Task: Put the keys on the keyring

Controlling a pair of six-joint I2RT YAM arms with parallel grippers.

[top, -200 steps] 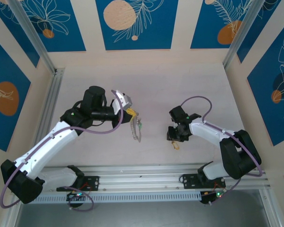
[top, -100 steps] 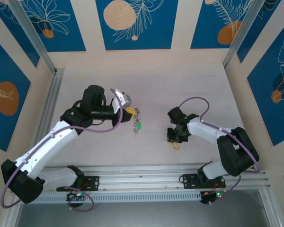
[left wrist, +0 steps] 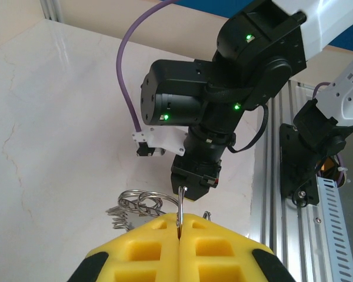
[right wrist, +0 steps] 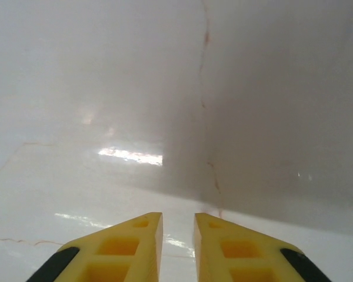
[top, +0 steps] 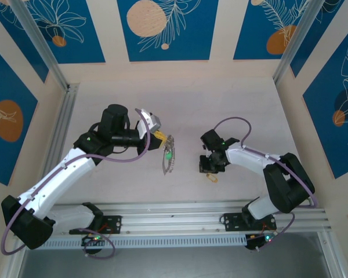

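No key can be seen on the pale table [top: 243, 110] by my right gripper [top: 208, 167]. Its fingers are slightly apart with nothing between them. Well off to the left, the floppy grey-brown keyring [top: 169, 156], with silvery chain and a green tag, runs lengthwise near-to-far, pinched in my closed left gripper [top: 160, 136].

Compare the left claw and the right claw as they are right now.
The left claw is shut, its fingers pressed together on a thin wire of the keyring; the right claw stands slightly open with nothing between its fingers. The left claw faces the right arm; the right claw points at bare tabletop. Both have yellow fingers.
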